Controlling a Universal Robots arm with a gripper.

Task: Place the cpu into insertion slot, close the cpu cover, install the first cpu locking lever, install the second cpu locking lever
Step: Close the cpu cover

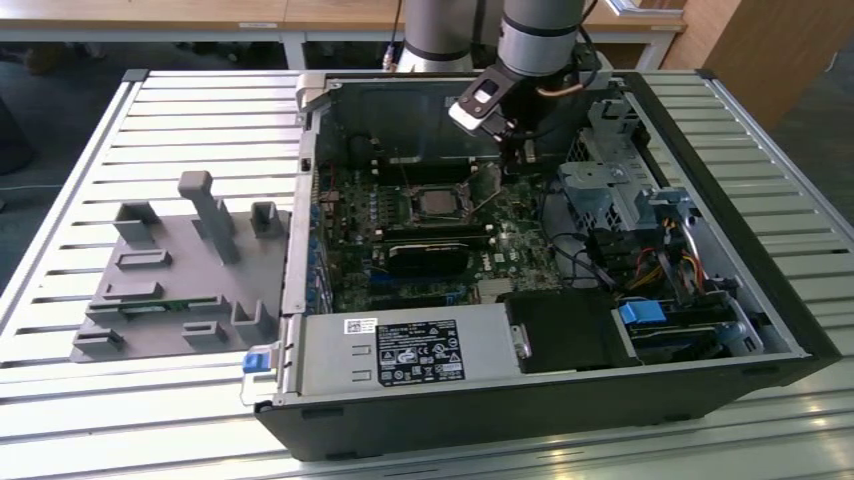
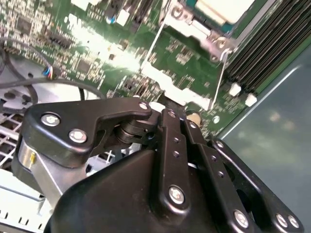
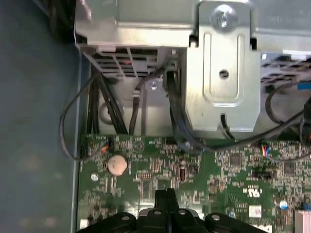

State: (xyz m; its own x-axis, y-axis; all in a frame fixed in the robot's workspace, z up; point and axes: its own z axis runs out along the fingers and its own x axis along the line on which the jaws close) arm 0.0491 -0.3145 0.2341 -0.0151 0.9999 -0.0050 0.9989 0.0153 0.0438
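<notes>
matte black pincer (image 3: 165,194) pinched shut over green board (image 3: 218,165), flat silver-grey square cpu (image 1: 434,203) beside raised shiny cpu cover (image 2: 192,26)

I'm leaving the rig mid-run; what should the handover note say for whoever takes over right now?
Claw: low over the green board, beside the insertion slot.
The cpu sits in the slot; the cpu cover stands open beside it.
Done: cpu placed.
Left: close the cover, then both locking levers. A thin lever rod runs beside the cover; latched or not, I cannot tell.
</notes>
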